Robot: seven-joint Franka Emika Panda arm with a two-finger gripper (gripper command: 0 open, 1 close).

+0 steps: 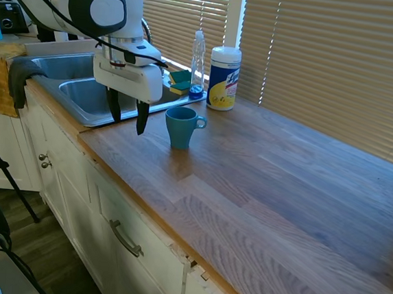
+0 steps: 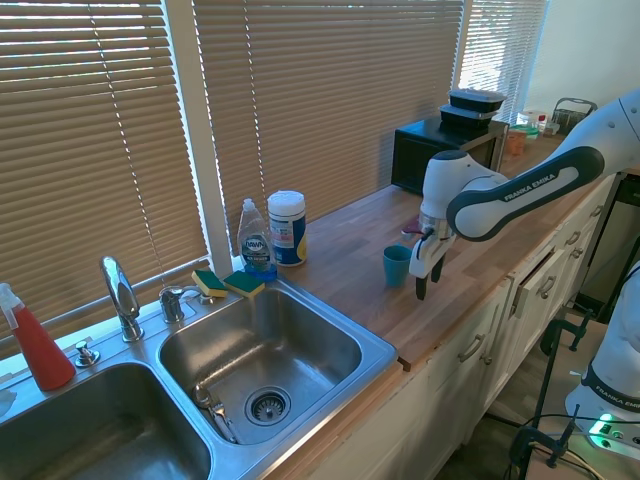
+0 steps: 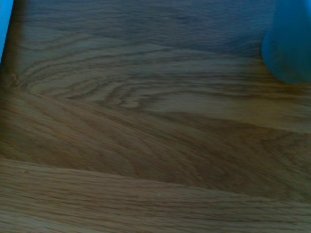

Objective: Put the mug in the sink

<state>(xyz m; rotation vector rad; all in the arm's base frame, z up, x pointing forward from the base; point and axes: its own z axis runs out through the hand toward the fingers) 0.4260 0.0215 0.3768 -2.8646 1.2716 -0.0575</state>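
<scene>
Teal and upright, the mug (image 1: 182, 126) stands on the wooden counter (image 1: 282, 189) near its front edge, a little way from the end where the sink (image 2: 330, 385) is let in; its loop handle points toward the back of the counter. The gripper (image 1: 126, 117) hangs just beside the mug, on the sink side, with its two dark fingers (image 1: 142, 117) pointing straight down, spread apart and holding nothing; their tips hover close above the wood by the counter's front edge and do not touch the mug. In the wrist view the counter grain fills the picture, and a blurred patch of the mug (image 3: 289, 43) shows at one corner. At the back of the counter, beside the sink's far corner, stand a white wipes canister (image 1: 224, 78) and a clear soap bottle (image 1: 198, 62), with two sponges (image 2: 228, 283) lying on the sink's rear rim. A chrome faucet (image 2: 120, 296) rises behind the divider between the two basins.
</scene>
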